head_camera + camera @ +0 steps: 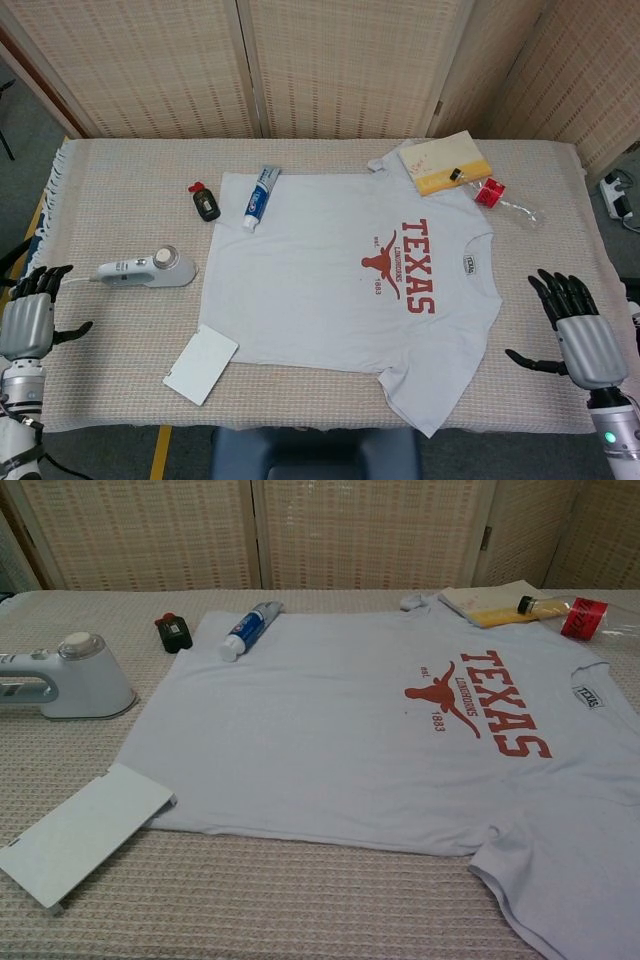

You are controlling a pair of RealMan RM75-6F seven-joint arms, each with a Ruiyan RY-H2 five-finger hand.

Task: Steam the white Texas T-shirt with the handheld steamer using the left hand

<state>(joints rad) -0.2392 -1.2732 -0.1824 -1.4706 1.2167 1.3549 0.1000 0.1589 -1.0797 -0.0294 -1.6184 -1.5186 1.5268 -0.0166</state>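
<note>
The white T-shirt with red TEXAS lettering lies spread flat on the table. The white handheld steamer stands on the cloth left of the shirt, with nothing touching it. My left hand hovers at the table's left edge, fingers spread, holding nothing, well left of the steamer. At the right edge my right hand is open too, fingers spread, off the shirt. Neither hand shows in the chest view.
A toothpaste tube lies on the shirt's upper left corner. A small black and red object sits beside it. A white flat box lies near the front edge. A yellow-edged book and a red-labelled clear bottle are at the back right.
</note>
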